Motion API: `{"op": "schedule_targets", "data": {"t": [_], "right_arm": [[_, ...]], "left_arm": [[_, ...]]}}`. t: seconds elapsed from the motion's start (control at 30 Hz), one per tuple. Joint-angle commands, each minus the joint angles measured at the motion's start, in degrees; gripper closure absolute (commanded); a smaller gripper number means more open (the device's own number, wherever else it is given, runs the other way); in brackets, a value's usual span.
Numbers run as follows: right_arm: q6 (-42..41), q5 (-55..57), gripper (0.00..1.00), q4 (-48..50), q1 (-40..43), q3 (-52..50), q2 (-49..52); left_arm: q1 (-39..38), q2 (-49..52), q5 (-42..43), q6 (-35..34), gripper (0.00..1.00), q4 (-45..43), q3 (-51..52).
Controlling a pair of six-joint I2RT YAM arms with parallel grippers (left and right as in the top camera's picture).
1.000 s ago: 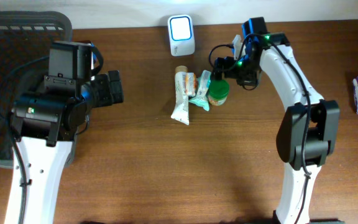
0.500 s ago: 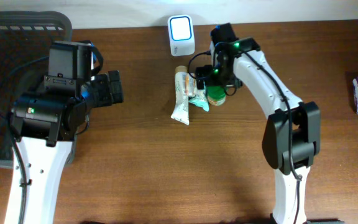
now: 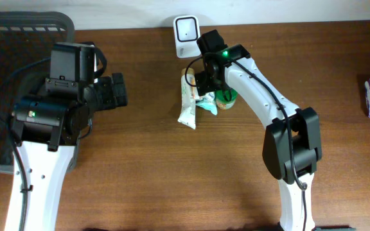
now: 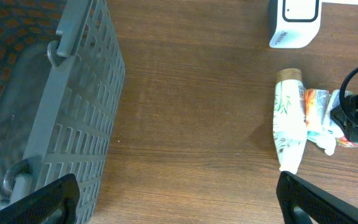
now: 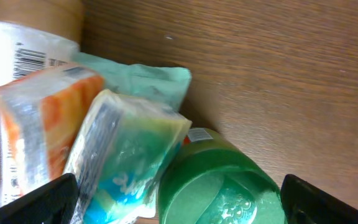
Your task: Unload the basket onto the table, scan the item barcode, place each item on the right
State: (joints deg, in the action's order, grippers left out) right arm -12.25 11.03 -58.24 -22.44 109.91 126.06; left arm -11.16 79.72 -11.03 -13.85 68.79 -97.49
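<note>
1 second has brought the right gripper (image 3: 205,83) leftward over the tube (image 3: 186,108), packets (image 3: 205,103) and green-lidded jar (image 3: 229,98) clustered at upper centre, below the scanner (image 3: 187,29); jaws wide, gripping nothing. At left the left gripper (image 3: 115,91) idles, open too. Grasp seems next.

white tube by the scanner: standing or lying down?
Lying down. The white tube stretches flat along the table, its tan cap end toward the scanner.

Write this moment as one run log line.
right fingers: open over packets and green jar | left fingers: open near basket | held: nothing | scan: pending
</note>
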Motion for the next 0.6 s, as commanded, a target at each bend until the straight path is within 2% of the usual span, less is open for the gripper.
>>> {"op": "schedule_targets", "data": {"t": [0.0, 0.17, 0.4, 0.57], "right_arm": [[-0.24, 4.92, 0.01, -0.37, 0.44, -0.15, -1.84], [-0.24, 3.08, 0.01, -0.37, 0.28, 2.01, -1.86], [-0.24, -11.67, 0.01, 1.64, 0.22, 2.05, -1.84], [-0.26, -12.35, 0.0, 1.79, -0.11, 2.01, -1.84]], "left_arm": [[0.2, -0.02, -0.79, 0.87, 0.01, -0.09, 0.07], [0.2, -0.02, -0.79, 0.87, 0.01, -0.09, 0.07], [0.2, -0.02, -0.81, 0.87, 0.01, -0.09, 0.07], [0.2, -0.02, -0.79, 0.87, 0.01, -0.09, 0.07]]}}
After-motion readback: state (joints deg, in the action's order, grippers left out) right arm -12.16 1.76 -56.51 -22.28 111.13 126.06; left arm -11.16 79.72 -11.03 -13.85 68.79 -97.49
